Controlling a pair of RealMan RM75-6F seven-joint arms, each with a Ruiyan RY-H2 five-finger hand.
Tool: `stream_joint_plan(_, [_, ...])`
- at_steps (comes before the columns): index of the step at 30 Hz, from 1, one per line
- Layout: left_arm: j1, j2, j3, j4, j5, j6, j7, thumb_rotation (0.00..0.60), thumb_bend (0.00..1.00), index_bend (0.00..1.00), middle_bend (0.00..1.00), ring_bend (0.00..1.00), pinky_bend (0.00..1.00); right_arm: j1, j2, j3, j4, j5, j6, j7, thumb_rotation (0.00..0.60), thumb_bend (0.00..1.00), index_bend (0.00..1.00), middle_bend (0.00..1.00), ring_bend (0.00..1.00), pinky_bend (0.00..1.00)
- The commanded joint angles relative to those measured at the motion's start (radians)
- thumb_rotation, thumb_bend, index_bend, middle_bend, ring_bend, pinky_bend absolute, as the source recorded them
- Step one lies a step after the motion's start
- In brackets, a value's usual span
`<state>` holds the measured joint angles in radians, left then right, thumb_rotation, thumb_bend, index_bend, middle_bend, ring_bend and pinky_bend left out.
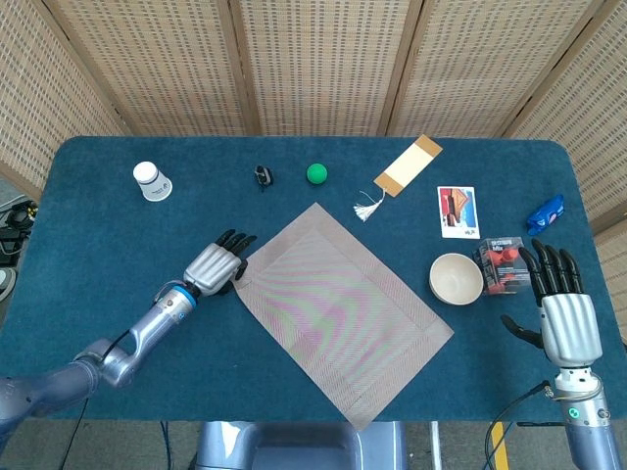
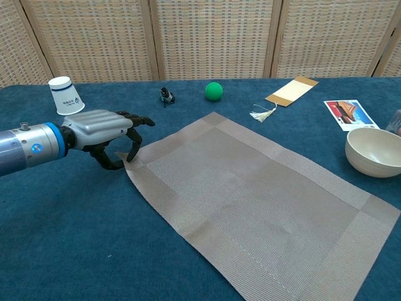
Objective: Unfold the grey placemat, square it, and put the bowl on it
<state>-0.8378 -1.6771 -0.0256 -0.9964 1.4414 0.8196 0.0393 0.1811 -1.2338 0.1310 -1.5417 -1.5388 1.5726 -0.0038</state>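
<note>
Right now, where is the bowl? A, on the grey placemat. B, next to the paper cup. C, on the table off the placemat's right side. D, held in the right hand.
C: the bowl sits on the blue table, beside the placemat, not on it.

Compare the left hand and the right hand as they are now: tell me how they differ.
The left hand reaches low across the table and pinches the corner of the grey placemat; the right hand holds nothing. The left hand's fingers curl down onto the mat, while the right hand's fingers point straight ahead, spread, near the bowl. Both have silver backs and dark fingers.
</note>
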Motion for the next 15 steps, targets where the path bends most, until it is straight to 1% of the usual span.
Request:
stream_joint_plan(1, [0.048, 0.124, 0.044, -0.185, -0.023, 0.006, 0.150, 0.600, 0.44, 0.72, 0.00, 0.00, 0.00, -0.001, 0.001, 0.000, -0.003, -0.004, 0.002, 0.000, 0.600, 0.00, 0.02, 0.00, 0.00, 0.00])
stream_joint_plan(9, [0.066, 0.289, 0.102, -0.476, -0.072, -0.038, 0.349, 0.600, 0.44, 0.72, 0.00, 0.00, 0.00, -0.002, 0.005, 0.005, -0.010, -0.006, 0.005, 0.003, 0.600, 0.00, 0.02, 0.00, 0.00, 0.00])
stream_joint_plan(15, [0.059, 0.364, 0.137, -0.636, -0.102, -0.078, 0.440, 0.600, 0.44, 0.72, 0.00, 0.00, 0.00, -0.004, 0.006, 0.008, -0.009, -0.004, 0.004, 0.005, 0.600, 0.00, 0.02, 0.00, 0.00, 0.00])
